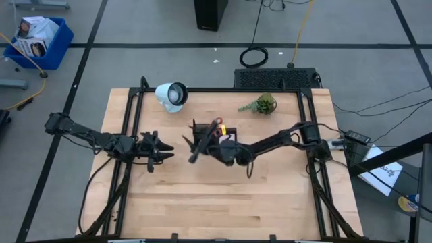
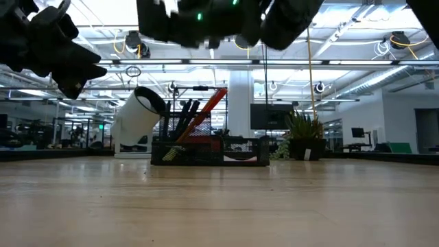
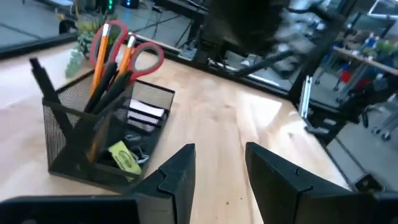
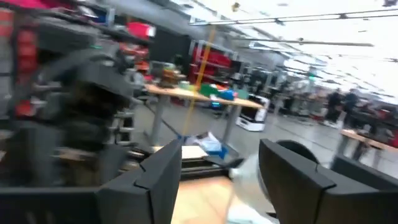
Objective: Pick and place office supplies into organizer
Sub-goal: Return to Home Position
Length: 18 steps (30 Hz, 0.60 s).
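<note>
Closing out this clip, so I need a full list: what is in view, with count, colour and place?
organizer: 1, black mesh, table middle
scissors: 1, red handles, upright in organizer
pencils: 2, orange, in organizer
pens: at least 2, black, in organizer
yellow piece: 1, organizer's low compartment
lamp: 1, white, table back
plant: 1, green, table back
left claw: 1, dark, open, left of organizer
right claw: 1, dark, open, high above organizer

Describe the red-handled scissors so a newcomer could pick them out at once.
On the light wooden table, find the black mesh desk organizer near the middle. In its taller section, the red-handled scissors stand handles up; among the thin orange pencils and black pens, only they have two red loops.
</note>
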Available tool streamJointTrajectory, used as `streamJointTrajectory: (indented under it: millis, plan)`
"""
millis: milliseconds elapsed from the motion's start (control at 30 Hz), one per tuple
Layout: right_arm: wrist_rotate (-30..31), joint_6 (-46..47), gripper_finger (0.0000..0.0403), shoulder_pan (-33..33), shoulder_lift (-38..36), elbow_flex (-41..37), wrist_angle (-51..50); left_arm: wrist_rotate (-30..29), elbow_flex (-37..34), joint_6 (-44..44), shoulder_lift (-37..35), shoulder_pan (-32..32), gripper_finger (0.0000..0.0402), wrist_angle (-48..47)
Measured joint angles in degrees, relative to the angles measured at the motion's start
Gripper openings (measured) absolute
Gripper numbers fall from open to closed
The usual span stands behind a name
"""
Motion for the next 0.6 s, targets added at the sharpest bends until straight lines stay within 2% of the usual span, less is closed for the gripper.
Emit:
streamJointTrajectory:
  millis: [133,367,467,600]
  plan:
    - [-3.0,2.7,0.0207,2.3,-2.4,-1.7,-6.7,1.2,0.0,-2.8,-0.1,0.0,0.0145,0.5]
    - [-10.3,11.0,0.0208,5.9,-9.0,-14.5,-8.6,6.7,0.0,5.4,-0.7,-0.2,0.0145,1.0]
    - [-8.8,13.5,0.0208,8.0,-13.6,-23.0,-8.4,7.6,0.0,7.4,-0.8,-0.5,0.0145,-0.9]
    - [-4.9,17.2,0.0208,11.0,-19.7,-36.3,-0.6,7.4,0.0,9.6,-1.7,-0.8,0.0145,-0.8]
